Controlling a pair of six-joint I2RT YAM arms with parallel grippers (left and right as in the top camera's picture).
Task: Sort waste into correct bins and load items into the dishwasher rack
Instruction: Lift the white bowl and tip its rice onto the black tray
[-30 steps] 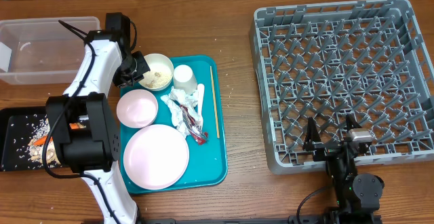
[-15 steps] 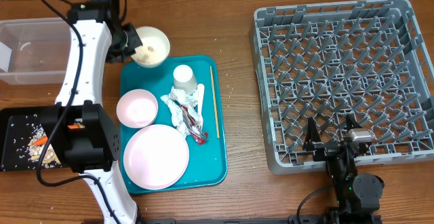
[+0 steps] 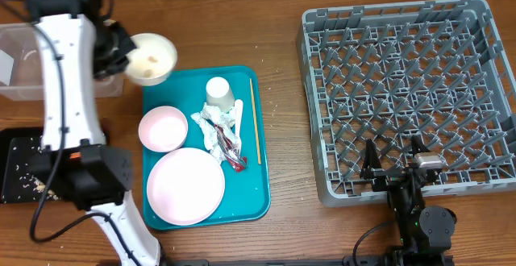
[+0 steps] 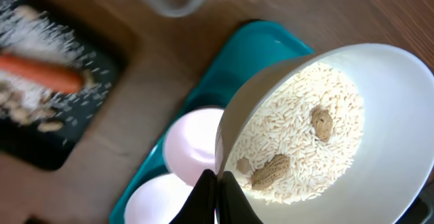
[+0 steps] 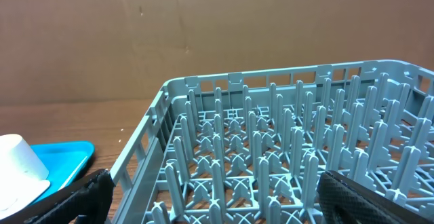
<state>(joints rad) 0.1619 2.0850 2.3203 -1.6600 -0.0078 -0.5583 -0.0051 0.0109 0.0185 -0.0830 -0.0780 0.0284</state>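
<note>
white rice bowl (image 3: 150, 57) clamped at its rim by left gripper (image 4: 215, 180) beside clear tub (image 3: 20, 85); right gripper (image 5: 217, 207) wide apart, empty.

Bench (image 3: 278, 24): brown wood, the grain running side to side in long darker streaks; it fills the overhead view from edge to edge.
Bench finish: matt, with a faint sheen and little glare.
Backdrop (image 5: 203, 34): a flat brown board, much like cardboard, standing upright well ahead of the right fingers (image 5: 85, 195) where the bench ends.
Backdrop marks: one vertical crease and a few small dark specks.
Light: soft and even from above; shadows on the wood are short and faint.
</note>
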